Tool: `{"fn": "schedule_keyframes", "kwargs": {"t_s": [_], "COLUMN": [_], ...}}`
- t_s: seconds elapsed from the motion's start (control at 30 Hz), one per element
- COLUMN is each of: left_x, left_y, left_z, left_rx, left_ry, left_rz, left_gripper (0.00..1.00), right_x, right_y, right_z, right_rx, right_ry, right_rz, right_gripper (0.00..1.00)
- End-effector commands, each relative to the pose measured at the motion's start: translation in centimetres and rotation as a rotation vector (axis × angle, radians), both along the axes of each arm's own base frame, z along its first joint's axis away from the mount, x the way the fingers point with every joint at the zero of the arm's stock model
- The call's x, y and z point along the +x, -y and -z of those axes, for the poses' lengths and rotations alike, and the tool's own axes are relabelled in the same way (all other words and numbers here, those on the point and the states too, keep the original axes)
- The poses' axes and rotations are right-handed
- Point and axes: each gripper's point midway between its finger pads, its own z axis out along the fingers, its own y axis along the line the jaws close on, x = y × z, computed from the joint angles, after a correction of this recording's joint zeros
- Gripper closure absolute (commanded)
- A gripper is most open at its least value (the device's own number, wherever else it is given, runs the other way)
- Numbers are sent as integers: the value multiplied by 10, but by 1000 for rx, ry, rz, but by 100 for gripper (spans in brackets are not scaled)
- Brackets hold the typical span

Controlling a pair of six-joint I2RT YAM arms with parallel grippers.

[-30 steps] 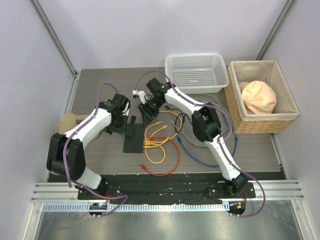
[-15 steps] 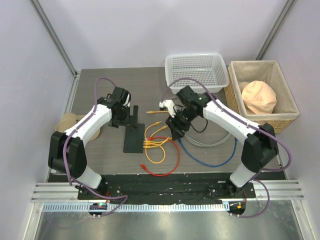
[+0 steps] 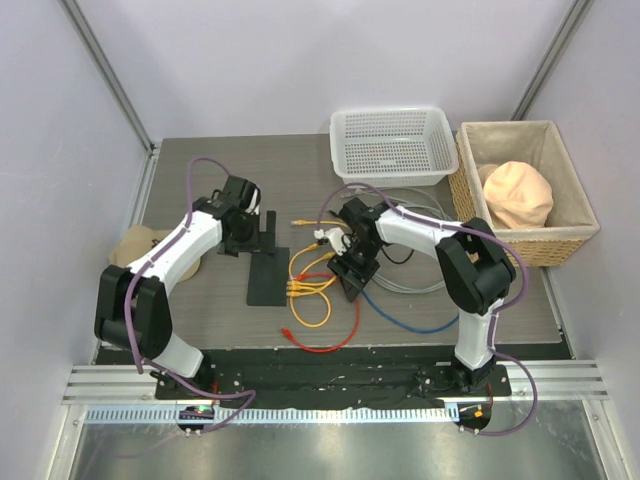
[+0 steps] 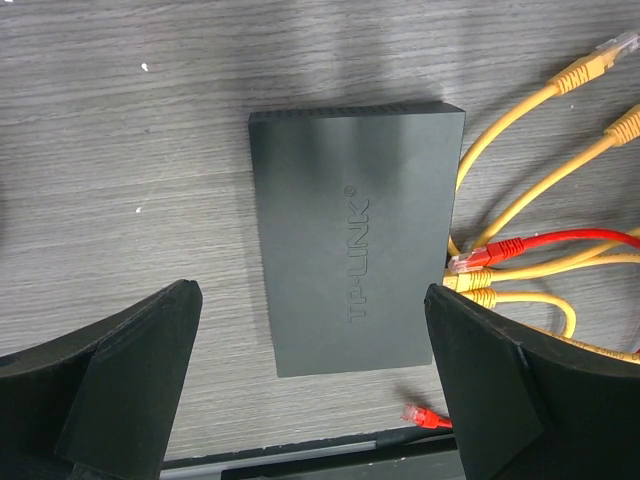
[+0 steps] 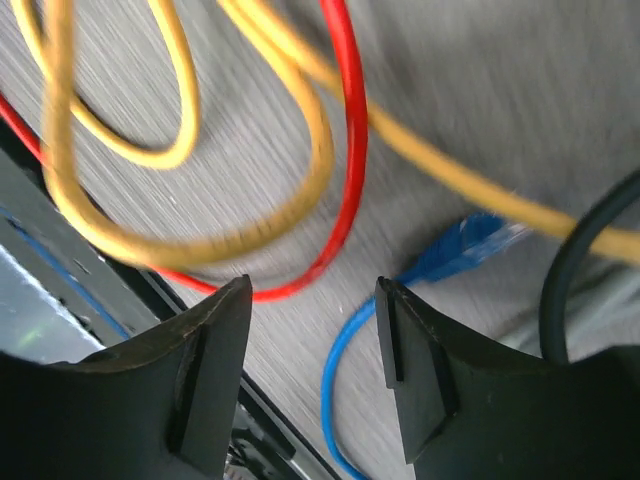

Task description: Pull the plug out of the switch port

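The switch (image 3: pixel 268 280) is a flat matte-black box on the table. In the left wrist view the switch (image 4: pixel 355 265) has yellow plugs (image 4: pixel 470 287) seated along its right edge and a red plug lying loose beside it. My left gripper (image 3: pixel 262 238) hovers above the switch's far end, open and empty (image 4: pixel 315 390). My right gripper (image 3: pixel 352 280) is low over the loose cables to the right of the switch, open and empty (image 5: pixel 315 350). Beneath it lie a red cable (image 5: pixel 345 150), yellow cables (image 5: pixel 300 150) and a blue cable's plug (image 5: pixel 465 245).
Yellow, red (image 3: pixel 335 335), blue (image 3: pixel 400 315) and grey cables sprawl right of the switch. A loose red plug (image 4: pixel 425 415) lies near the front rail. A white mesh basket (image 3: pixel 393 145) and a wicker basket (image 3: pixel 560 245) stand at the back right. A tan object (image 3: pixel 130 245) lies at the left.
My right arm swung from above the switch's far end to the right, then came down over the cables. My left gripper shifted slightly away from the table's front edge.
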Motion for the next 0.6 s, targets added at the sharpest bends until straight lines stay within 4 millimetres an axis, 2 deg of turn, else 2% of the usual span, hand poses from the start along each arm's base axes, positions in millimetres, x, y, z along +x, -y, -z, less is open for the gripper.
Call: {"fn": "schedule_keyframes", "kwargs": {"t_s": [0.0, 0.1, 0.17, 0.23, 0.3, 0.33, 0.4, 0.57], "left_x": [9, 9, 10, 11, 12, 13, 13, 11], "left_y": [0, -2, -3, -4, -5, -5, -7, -9], "left_z": [-13, -11, -9, -8, -8, -10, -12, -8], "left_rx": [-26, -24, -27, -31, -31, -33, -27, -33], "left_ry": [64, 60, 59, 54, 53, 56, 56, 51], "left_rz": [0, -2, -12, -18, -25, -27, -29, -30], "left_gripper": [0, 0, 0, 0, 0, 0, 0, 0], "right_x": [32, 37, 37, 34, 34, 32, 40, 62], "right_y": [-22, -16, -5, 4, 8, 11, 15, 22], "right_z": [11, 19, 25, 31, 28, 26, 4, -65], "right_rx": [37, -9, -65, -103, -110, -116, -102, -40], "right_ry": [67, 98, 103, 106, 124, 130, 198, 332], "right_rz": [6, -10, -21, -25, -35, -43, -66, -72], "right_gripper": [39, 42, 48, 57, 71, 73, 81, 88]}}
